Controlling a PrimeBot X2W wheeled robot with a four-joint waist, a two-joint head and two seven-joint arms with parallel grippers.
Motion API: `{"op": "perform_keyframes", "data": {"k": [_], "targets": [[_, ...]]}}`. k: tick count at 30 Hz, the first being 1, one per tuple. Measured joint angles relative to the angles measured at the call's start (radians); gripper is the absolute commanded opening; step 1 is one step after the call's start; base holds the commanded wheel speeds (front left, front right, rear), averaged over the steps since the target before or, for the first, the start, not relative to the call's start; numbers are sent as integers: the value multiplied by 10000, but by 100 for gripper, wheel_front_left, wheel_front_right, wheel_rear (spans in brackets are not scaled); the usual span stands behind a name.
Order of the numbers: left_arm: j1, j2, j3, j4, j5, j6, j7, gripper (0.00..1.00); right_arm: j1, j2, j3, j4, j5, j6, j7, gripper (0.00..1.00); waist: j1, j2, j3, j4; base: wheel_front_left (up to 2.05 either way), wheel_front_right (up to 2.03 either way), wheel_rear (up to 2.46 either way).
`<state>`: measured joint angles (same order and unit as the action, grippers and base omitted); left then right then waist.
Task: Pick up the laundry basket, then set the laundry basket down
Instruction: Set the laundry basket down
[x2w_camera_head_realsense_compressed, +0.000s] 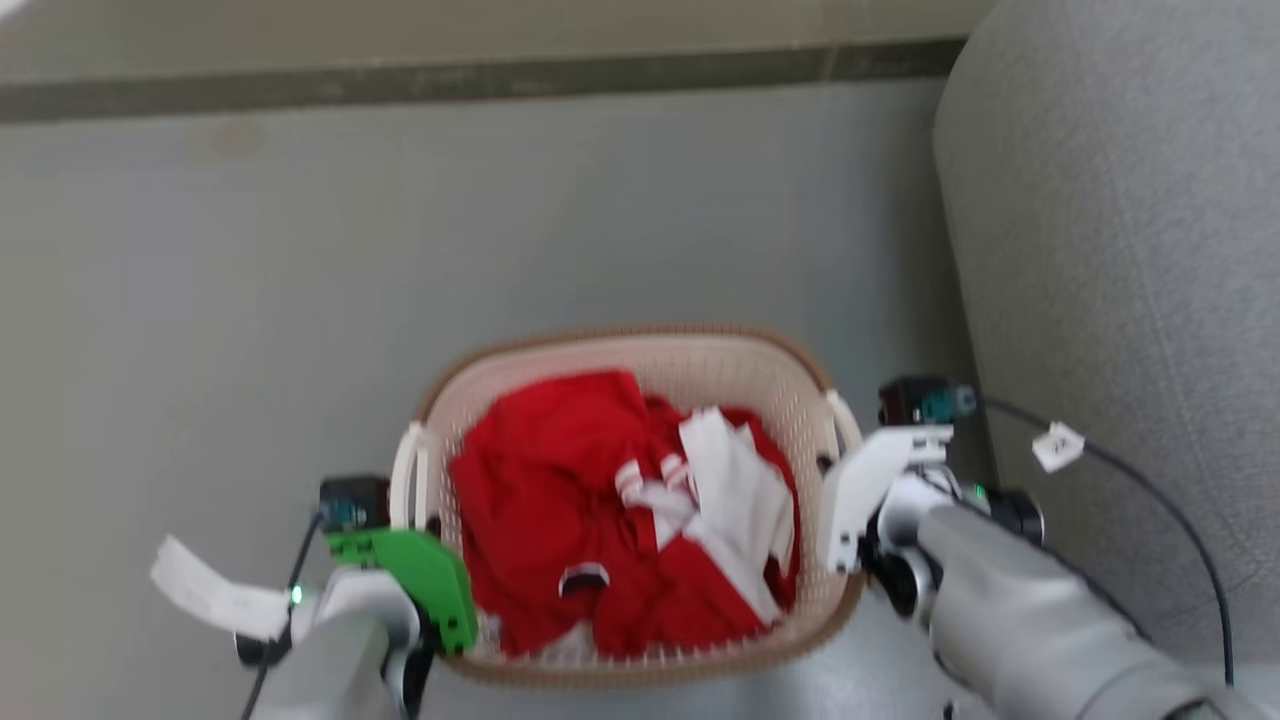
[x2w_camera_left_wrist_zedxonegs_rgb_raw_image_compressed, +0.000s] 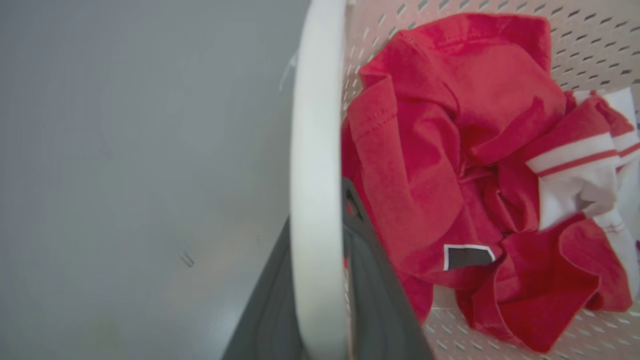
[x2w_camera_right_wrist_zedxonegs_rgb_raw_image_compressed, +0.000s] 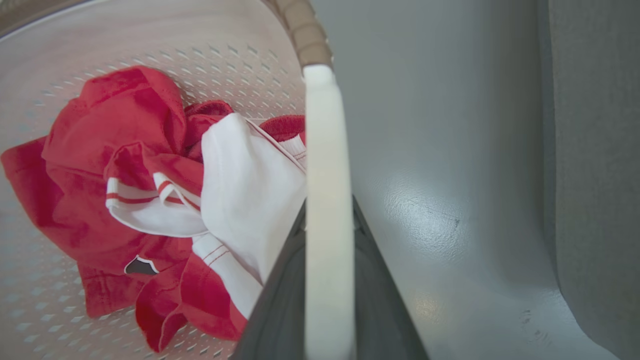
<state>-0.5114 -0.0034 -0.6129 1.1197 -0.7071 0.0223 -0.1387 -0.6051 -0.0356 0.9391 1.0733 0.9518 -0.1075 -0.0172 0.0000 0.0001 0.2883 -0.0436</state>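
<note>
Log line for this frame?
phase: grasp | left fingers: shut on left handle | right fingers: shut on right handle | laundry basket: red-white clothes inside | lifted: cannot tell

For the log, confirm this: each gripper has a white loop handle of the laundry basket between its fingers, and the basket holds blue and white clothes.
Wrong on colour: the clothes are red and white, not blue, as the head view shows. The rest stands: the left gripper and the right gripper each have a white handle of the laundry basket between their fingers.
</note>
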Motion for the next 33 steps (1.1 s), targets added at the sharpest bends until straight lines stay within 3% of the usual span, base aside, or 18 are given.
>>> {"op": "perform_keyframes", "data": {"k": [9, 33], "targets": [[-1389, 61, -4, -109, 362, 144, -115, 0, -1474, -48, -77, 171, -107, -63, -176, 0, 0, 0, 1384, 29, 0, 0, 0], [-3530, 86, 61, -293, 520, 347, -485, 0, -3454, -113, -556, 500, -123, -86, -995, 0, 1, 0, 4673, 138, 0, 0, 0]]}}
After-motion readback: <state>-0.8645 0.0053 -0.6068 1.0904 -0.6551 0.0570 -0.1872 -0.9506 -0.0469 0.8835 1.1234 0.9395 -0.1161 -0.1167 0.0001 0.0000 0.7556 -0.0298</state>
